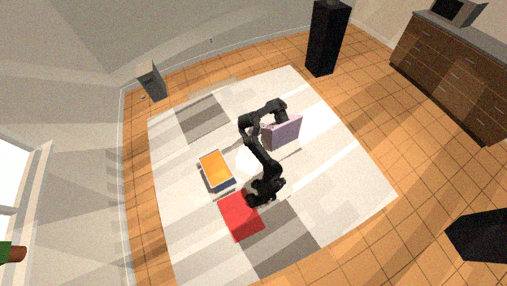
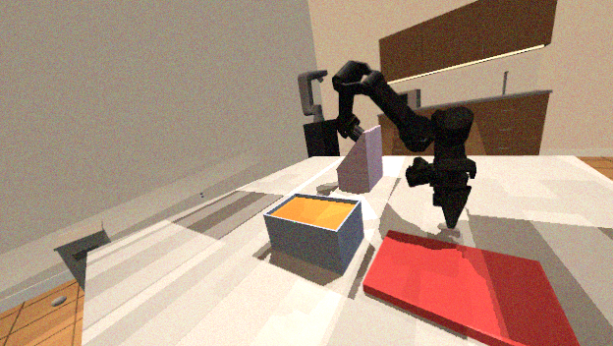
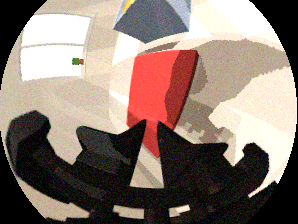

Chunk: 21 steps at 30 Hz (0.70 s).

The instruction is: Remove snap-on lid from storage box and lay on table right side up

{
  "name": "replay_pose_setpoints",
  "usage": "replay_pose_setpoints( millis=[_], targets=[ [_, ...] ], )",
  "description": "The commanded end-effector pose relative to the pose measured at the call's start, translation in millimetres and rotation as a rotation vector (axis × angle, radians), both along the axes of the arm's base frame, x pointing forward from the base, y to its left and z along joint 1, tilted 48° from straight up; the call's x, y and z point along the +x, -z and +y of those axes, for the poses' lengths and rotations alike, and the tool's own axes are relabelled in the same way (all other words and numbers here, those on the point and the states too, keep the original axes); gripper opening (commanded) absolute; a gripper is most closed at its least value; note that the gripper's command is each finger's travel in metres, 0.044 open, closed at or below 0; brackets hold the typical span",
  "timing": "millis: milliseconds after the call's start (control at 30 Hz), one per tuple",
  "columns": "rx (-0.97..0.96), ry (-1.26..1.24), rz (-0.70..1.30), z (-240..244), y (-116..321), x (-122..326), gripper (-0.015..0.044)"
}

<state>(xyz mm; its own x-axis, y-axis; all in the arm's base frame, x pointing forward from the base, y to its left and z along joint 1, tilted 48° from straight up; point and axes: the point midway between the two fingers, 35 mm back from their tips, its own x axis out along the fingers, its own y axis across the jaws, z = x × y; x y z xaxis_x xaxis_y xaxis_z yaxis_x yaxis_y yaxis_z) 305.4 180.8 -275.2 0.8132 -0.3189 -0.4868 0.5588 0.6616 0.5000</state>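
The storage box (image 1: pixel 225 185) (image 2: pixel 305 246) (image 3: pixel 152 25) is blue-grey, stands upright without its lid and shows an orange inside. The red lid (image 1: pixel 240 211) (image 2: pixel 427 280) (image 3: pixel 150 75) is beside it, smooth face up and rim down, flat or nearly flat on the table; its underside is hidden. My gripper (image 1: pixel 250 204) (image 2: pixel 450 226) (image 3: pixel 152 123) points down at the lid's far edge in the exterior view. Its fingers stand slightly apart. In the wrist view the lid's broad face shows beyond the tips and a red corner shows through the gap, with nothing plainly pinched.
A lilac block (image 1: pixel 286 134) (image 2: pixel 361 169) with a sloping side stands behind the box, near the arm's far end. The pale table top (image 1: pixel 341 211) (image 2: pixel 187 290) carries grey shadow bands. A cabinet with drawers (image 1: pixel 443 73) stands beyond it.
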Motion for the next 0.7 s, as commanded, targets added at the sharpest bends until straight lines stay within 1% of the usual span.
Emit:
replay_pose_setpoints(
  millis=[0,100,133,167,367,400,667],
  targets=[
    [-0.001,0.0,-0.003,0,0,0,0.0184],
    [-0.001,0.0,-0.003,0,0,0,0.0263],
    [-0.001,0.0,-0.003,0,0,0,0.0275],
    [-0.001,0.0,-0.003,0,0,0,0.0275],
    [-0.001,-0.001,-0.004,-2,0,-11,0.0432],
    [-0.001,-0.001,-0.004,-2,0,-13,0.044],
    [-0.001,-0.002,-0.006,-5,0,-29,0.044]
  ],
)
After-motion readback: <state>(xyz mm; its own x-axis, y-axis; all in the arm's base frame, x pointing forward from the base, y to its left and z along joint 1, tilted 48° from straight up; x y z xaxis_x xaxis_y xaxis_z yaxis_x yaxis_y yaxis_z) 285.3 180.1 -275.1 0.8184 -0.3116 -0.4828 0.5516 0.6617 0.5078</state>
